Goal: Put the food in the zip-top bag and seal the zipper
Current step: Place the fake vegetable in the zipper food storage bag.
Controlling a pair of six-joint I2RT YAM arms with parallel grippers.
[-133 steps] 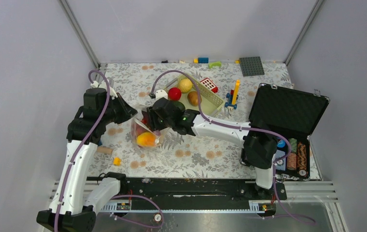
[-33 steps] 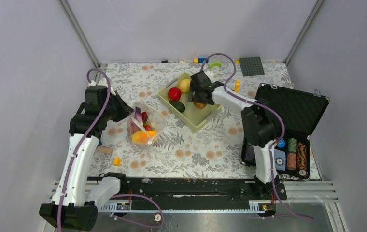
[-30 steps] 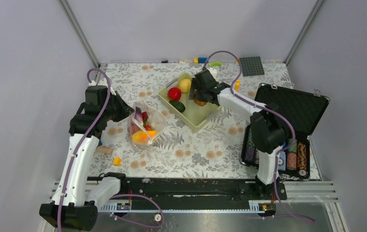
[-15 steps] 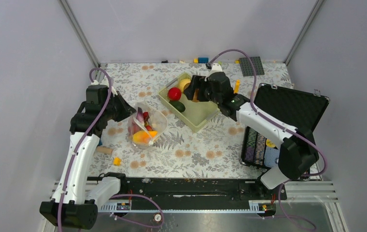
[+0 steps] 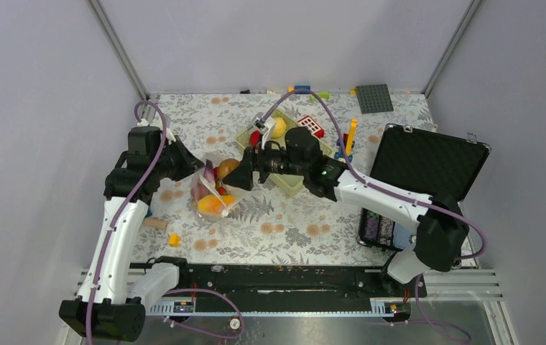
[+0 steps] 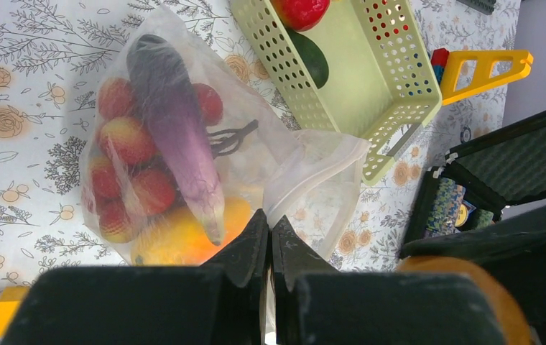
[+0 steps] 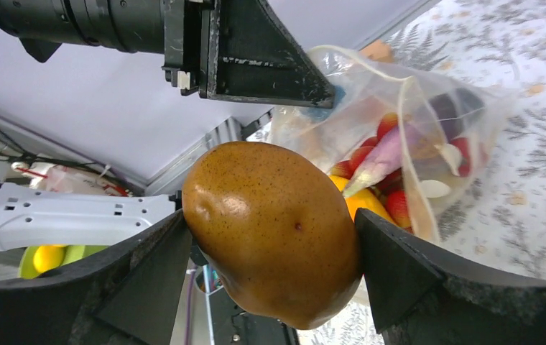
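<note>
The clear zip-top bag (image 5: pixel 211 195) lies left of centre, mouth open toward the right, holding a purple eggplant (image 6: pixel 173 122), red fruits and an orange-yellow one. My left gripper (image 5: pixel 198 166) is shut on the bag's upper mouth edge (image 6: pixel 306 183), fingertips pinched together (image 6: pixel 270 231). My right gripper (image 5: pixel 231 171) is shut on a brown potato (image 7: pixel 274 230) and holds it just at the bag's mouth (image 7: pixel 406 108). A red fruit (image 5: pixel 256 136), a yellow fruit (image 5: pixel 279 127) and a dark green one (image 6: pixel 315 63) lie in the pale green basket (image 6: pixel 360 86).
The basket (image 5: pixel 293 187) stands behind my right arm. An open black case (image 5: pixel 428 162) with poker chips sits at the right. Building blocks (image 5: pixel 349 138) and a grey baseplate (image 5: pixel 374 98) lie at the back. A small yellow block (image 5: pixel 174 239) lies near the front left.
My right gripper has left the basket with the brown potato and carried it left to the bag's mouth. My left gripper keeps holding the bag's edge.
</note>
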